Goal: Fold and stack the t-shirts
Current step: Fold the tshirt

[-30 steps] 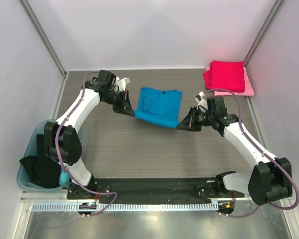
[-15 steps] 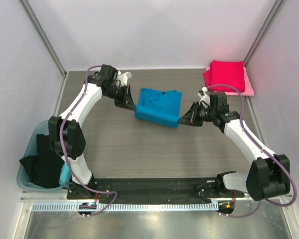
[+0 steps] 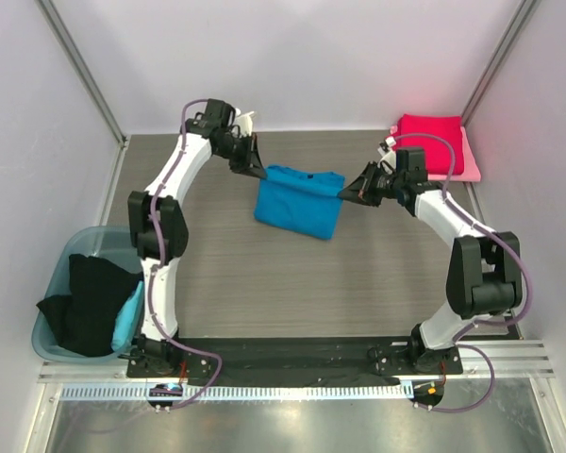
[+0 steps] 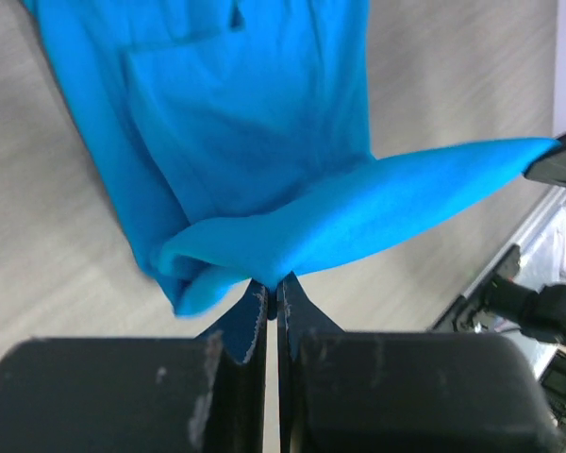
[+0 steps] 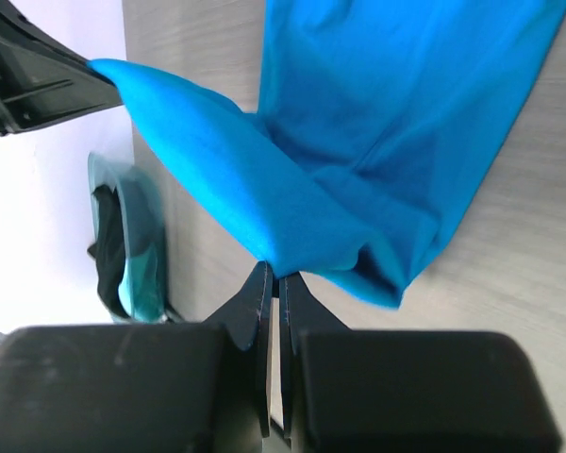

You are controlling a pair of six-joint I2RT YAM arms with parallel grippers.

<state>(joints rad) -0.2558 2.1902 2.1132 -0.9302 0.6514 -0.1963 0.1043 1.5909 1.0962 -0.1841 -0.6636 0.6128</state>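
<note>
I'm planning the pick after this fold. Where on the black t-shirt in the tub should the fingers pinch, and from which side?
Probably best to pinch the black t-shirt on its crumpled top, coming straight down from above. The walls of the tub block a sideways approach. The cloth lies heaped, spilling over the left rim, with no flat edge showing.

Tub (image 3: pixel 85 236): translucent teal, near left, beside table. Table (image 3: pixel 264 283): grey wood-grain top. Rail (image 3: pixel 292 393): white, perforated, along near edge.
</note>
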